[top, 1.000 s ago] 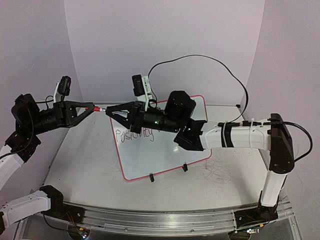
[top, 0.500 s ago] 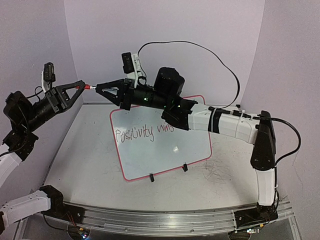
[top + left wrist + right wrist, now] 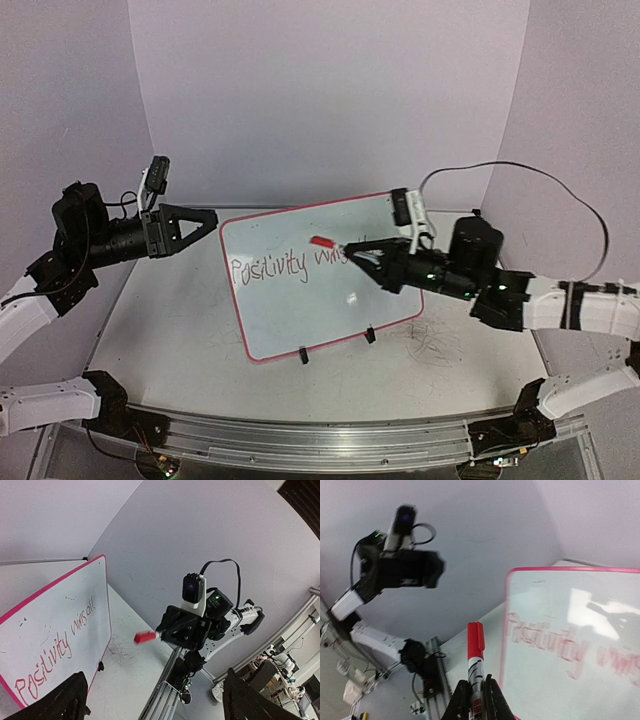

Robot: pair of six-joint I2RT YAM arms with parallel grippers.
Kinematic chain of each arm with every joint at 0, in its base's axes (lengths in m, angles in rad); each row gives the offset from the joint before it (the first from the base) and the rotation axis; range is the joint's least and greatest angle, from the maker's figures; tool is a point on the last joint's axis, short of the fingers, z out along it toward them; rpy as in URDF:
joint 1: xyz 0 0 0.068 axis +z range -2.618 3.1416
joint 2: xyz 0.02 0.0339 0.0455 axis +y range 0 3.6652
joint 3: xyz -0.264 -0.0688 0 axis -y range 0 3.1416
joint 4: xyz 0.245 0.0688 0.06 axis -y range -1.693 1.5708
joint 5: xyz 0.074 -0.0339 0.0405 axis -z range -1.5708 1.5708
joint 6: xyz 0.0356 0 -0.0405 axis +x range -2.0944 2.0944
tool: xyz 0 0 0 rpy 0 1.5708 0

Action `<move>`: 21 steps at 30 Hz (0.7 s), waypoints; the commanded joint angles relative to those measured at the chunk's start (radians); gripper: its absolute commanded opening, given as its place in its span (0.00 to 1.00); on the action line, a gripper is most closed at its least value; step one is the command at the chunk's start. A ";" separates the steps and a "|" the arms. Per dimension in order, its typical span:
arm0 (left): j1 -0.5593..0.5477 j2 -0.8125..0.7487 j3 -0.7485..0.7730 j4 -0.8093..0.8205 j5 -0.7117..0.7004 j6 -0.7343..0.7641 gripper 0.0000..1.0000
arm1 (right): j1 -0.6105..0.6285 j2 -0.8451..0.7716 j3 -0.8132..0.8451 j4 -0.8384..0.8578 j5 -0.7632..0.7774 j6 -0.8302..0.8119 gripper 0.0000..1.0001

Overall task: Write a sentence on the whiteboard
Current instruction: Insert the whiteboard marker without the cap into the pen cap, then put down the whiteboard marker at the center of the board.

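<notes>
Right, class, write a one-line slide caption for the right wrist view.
The right claw shut on a red-capped marker beside the whiteboard and its blurred sentence, left arm beyond.

One whiteboard, one written sentence, one red-capped marker, two black clip feet, two grippers

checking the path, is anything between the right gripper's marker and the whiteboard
Nothing visible: the right gripper holds the red-capped marker in open air over the whiteboard, and the open left gripper sits off past its left edge.
</notes>
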 commanded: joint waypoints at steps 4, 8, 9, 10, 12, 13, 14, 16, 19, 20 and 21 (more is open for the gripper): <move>0.001 0.005 0.058 -0.029 -0.212 0.051 0.99 | -0.316 -0.484 -0.258 -0.436 0.349 -0.007 0.00; 0.001 0.016 0.073 -0.036 -0.250 0.072 0.99 | -0.580 -0.517 -0.383 -0.504 0.263 0.018 0.00; 0.001 0.019 0.077 -0.040 -0.256 0.073 0.99 | -0.644 -0.507 -0.412 -0.498 0.222 0.027 0.00; 0.001 0.020 0.077 -0.041 -0.260 0.072 0.99 | -0.704 -0.486 -0.437 -0.486 0.190 0.042 0.00; 0.001 0.019 0.076 -0.046 -0.265 0.072 0.99 | -0.782 -0.430 -0.488 -0.395 0.092 0.064 0.00; 0.001 0.019 0.075 -0.051 -0.266 0.072 0.99 | -0.805 -0.393 -0.503 -0.352 0.057 0.068 0.00; 0.001 0.018 0.073 -0.056 -0.267 0.074 0.99 | -0.817 -0.351 -0.506 -0.320 0.030 0.065 0.00; 0.001 0.015 0.071 -0.075 -0.276 0.080 0.99 | -0.825 -0.248 -0.501 -0.276 -0.005 0.052 0.00; 0.000 0.007 0.064 -0.102 -0.296 0.089 1.00 | -0.827 -0.142 -0.476 -0.242 -0.053 0.040 0.01; 0.000 0.002 0.057 -0.104 -0.300 0.089 0.99 | -0.827 -0.121 -0.468 -0.241 -0.047 0.049 0.02; 0.000 -0.003 0.051 -0.107 -0.301 0.089 0.99 | -0.827 -0.109 -0.463 -0.242 -0.040 0.056 0.05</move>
